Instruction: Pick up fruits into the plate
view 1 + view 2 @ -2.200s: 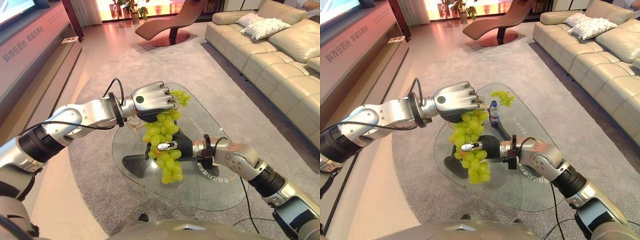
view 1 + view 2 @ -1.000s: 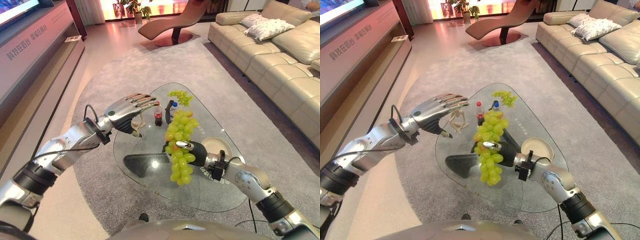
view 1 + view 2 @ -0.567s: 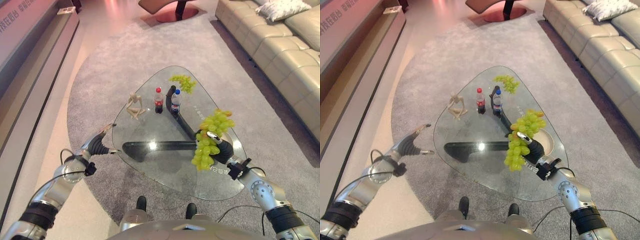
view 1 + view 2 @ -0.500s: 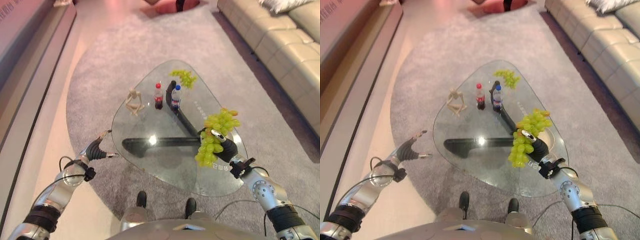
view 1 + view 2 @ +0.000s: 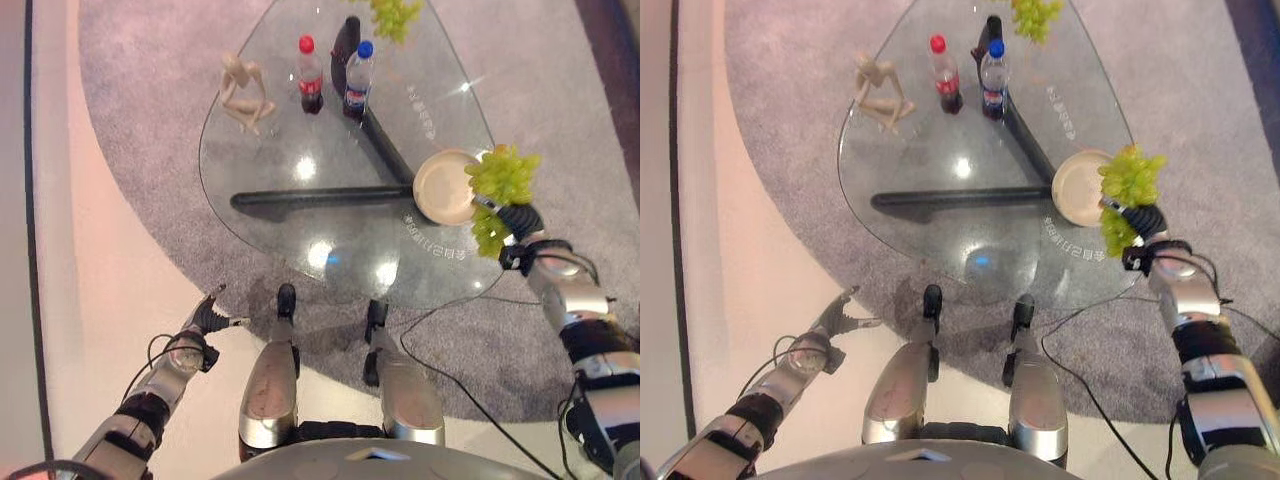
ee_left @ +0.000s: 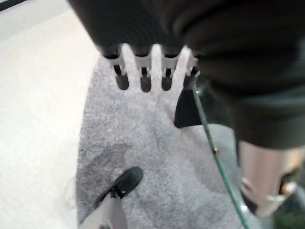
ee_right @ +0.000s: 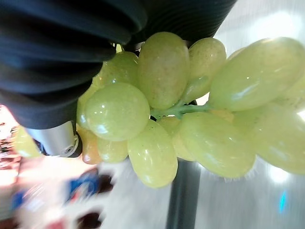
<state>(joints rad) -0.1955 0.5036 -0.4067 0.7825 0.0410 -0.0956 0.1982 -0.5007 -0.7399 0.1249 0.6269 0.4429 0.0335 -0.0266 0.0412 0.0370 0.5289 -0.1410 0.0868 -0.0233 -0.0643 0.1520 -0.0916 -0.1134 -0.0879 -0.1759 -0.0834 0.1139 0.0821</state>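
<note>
The right hand is seen closed around a bunch of green grapes, held at the right-hand edge of the glass table, just beside the cream plate. The bunch is carried partly above the plate's rim and partly below the hand, off the table's edge; whether any berry touches the plate cannot be made out from above. In the right wrist view the grapes are pressed up against the dark cover, their green stem visible among them.

The left hand is held low beside the table, well apart from the fruit, its fingers straight and empty.

A second grape bunch is left at the table's far end, beyond a red-capped bottle, a blue-capped bottle and a wooden figurine.

The held bunch is judged light but loose and floppy: soft berries that bruise under a squeeze and drop off if shaken. Hold is best taken at the main stem or around the cluster's upper mass, not on single berries. The bunch is best lowered onto the plate before release, since smooth skins may let it roll over the shallow rim.
</note>
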